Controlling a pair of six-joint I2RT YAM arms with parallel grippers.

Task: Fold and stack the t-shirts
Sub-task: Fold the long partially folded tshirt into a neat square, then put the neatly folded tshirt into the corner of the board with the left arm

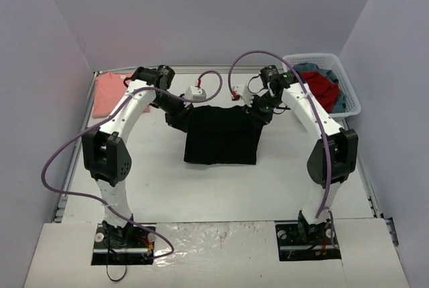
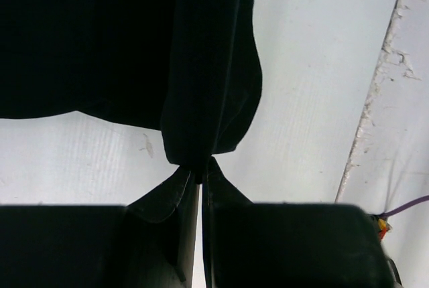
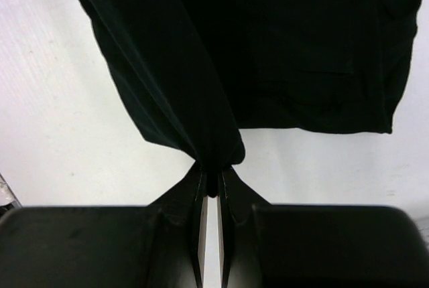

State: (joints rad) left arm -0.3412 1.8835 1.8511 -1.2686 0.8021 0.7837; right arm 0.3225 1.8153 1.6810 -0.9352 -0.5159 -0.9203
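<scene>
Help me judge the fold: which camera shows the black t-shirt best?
The top view: the whole black t-shirt shows, spread between the left gripper and right gripper. Each wrist view shows only a pinched corner and part of the cloth.

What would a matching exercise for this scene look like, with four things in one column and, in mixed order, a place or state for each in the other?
Things:
1. black t-shirt
2. salmon-pink t-shirt
3. white basket
4. left gripper

Places or states:
a. lies flat at the far left
b. stands at the far right
c. in the middle, gripped at both far corners
d. shut on dark cloth

Pairs: 1-c, 2-a, 3-b, 4-d
</scene>
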